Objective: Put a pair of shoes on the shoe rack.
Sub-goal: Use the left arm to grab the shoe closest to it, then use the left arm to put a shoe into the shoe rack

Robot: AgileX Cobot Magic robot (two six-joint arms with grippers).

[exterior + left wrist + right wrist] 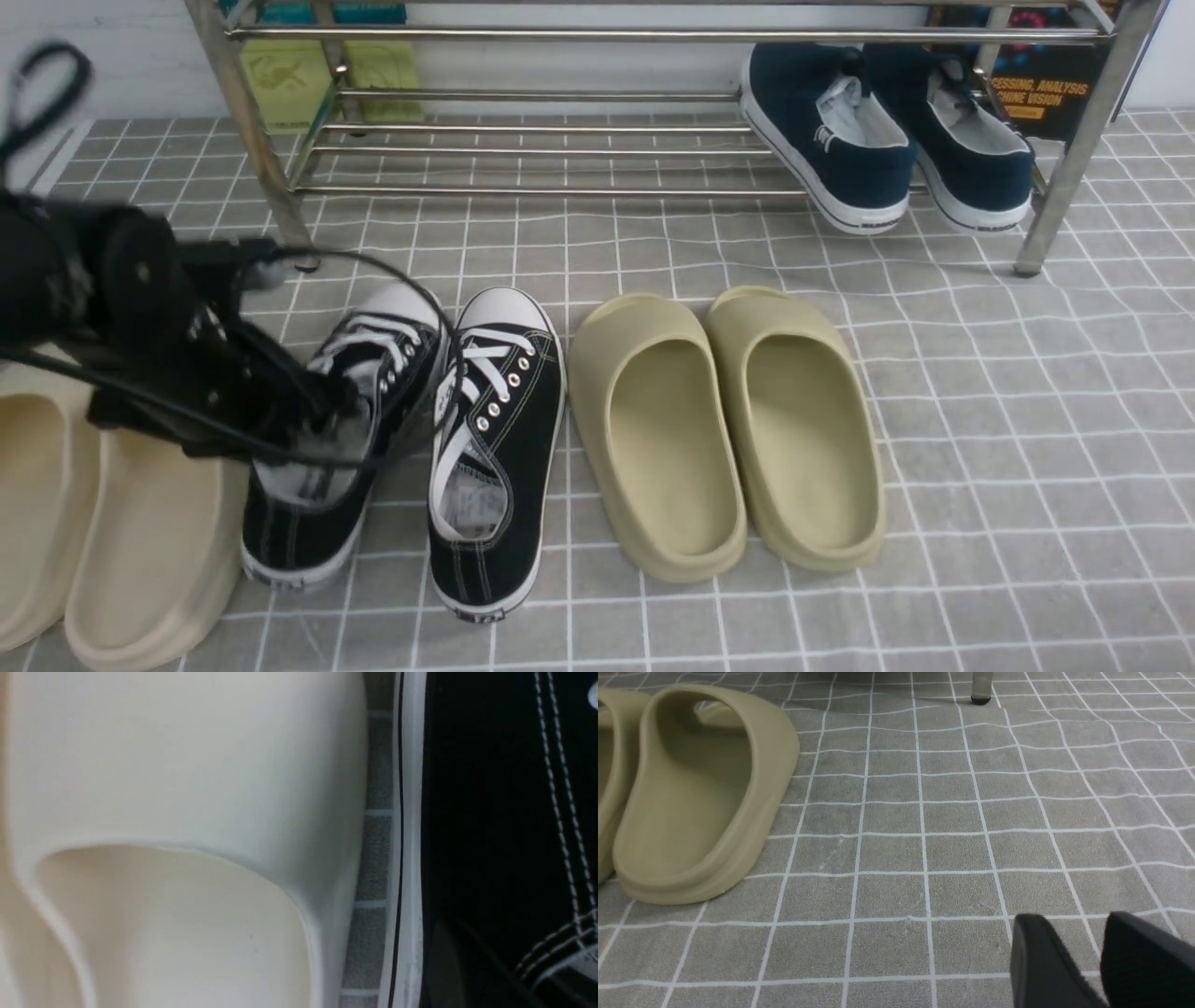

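Observation:
Two black canvas sneakers stand side by side on the grey checked mat. The right one (504, 420) lies flat, and the left one (308, 532) leans to the right. My left gripper (327, 415) reaches into the left sneaker's opening and is shut on its side wall. The left wrist view shows that sneaker's black canvas and white sole (490, 812) from very close. The silver shoe rack (560, 149) stands behind the sneakers. My right gripper (1073, 924) hovers open over bare mat and holds nothing. It is outside the front view.
A pair of olive slippers (728, 429) (700, 798) sits right of the black sneakers. Cream slippers (140, 551) (187, 788) lie just off the left sneaker's left side. Navy sneakers (887, 131) fill the right end of the rack's low shelf. A rack leg (981, 686) stands ahead of the right gripper.

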